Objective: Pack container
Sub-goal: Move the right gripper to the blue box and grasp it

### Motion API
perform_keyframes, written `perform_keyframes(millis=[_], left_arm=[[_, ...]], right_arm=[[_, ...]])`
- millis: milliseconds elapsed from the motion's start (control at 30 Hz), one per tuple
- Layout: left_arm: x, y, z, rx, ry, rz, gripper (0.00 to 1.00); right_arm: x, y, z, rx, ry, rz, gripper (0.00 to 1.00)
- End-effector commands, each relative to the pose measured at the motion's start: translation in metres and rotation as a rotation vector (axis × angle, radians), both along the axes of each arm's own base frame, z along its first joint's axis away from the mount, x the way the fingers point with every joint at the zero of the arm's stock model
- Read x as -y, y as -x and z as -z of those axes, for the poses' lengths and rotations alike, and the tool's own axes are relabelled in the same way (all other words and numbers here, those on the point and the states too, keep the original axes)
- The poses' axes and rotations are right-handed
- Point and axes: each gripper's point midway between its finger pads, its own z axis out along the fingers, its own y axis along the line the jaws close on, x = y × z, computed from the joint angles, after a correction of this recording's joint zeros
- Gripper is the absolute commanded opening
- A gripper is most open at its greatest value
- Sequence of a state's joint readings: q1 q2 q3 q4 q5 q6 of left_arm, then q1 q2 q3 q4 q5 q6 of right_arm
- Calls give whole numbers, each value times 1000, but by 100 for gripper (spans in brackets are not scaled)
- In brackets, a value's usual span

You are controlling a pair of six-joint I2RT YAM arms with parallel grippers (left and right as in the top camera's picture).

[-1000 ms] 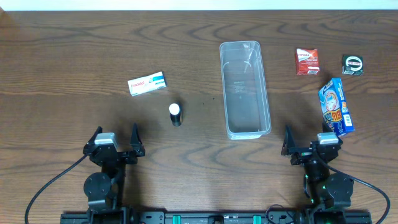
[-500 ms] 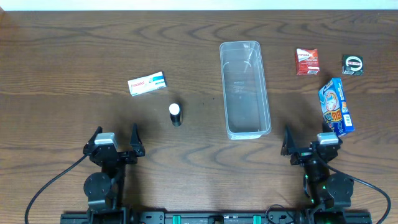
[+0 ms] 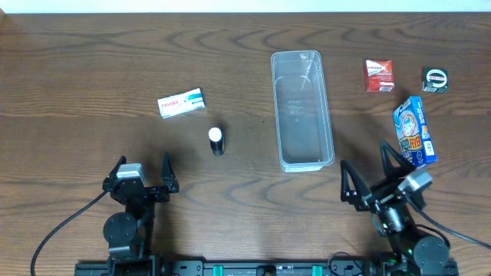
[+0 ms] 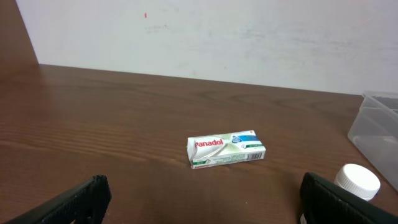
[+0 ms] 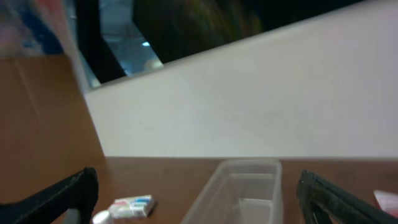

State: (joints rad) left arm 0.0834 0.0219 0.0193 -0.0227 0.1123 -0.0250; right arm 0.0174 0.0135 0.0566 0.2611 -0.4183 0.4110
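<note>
Risk lies with the blue box and the upright bottle

The container lies empty at mid-table, its long axis running away from the arms, and nothing is packed yet. Both grippers are on the near side of it. The left gripper has its jaws wide apart and holds nothing. The right gripper is also spread and empty, and is tilted.

The blue box, on the right-arm side of the container, lies just beside the right gripper's outer finger. A careless swing there would probably knock it askew or push it toward the table edge. The small white-capped bottle, on the left-arm side of the container, stands upright and looks easy to tip and roll if a finger meets its cap first. The container is clear and likely light, so a drop against its rim could slide it. The Panadol box lies flat beyond the bottle and may be hard to pinch.

Only the overhead view shows the whole red packet and the dark square item, both far on the container's right-arm side. The left wrist view alone makes the Panadol lettering readable and shows the bottle's cap close to the container's corner. The right wrist view is slanted and looks down the length of the container.
</note>
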Motion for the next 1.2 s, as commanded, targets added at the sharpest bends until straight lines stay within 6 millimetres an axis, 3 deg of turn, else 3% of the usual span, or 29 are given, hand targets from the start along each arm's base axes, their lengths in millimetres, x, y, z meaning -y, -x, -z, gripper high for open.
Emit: perform_keyframes(millis=[0,167,333,600,800,1167], left_arm=[[1,1,17,-54,-4,7,98],[1,1,17,-54,-4,7,98],[1,1,17,-54,-4,7,98],[1,1,17,-54,-4,7,98],[1,1,17,-54,-4,7,98],[1,1,17,-54,-4,7,98]], right_arm=[[1,12,-45,93,109,42,99],[43,-12,-68,-149,225,299,99],[81,-50,-71,-469,381,449,99],[134,-98,-25,-1005,447,437,99],[190,-114,15,-1210,519,628,99],[200,-132,63,-1296,738,485,99]])
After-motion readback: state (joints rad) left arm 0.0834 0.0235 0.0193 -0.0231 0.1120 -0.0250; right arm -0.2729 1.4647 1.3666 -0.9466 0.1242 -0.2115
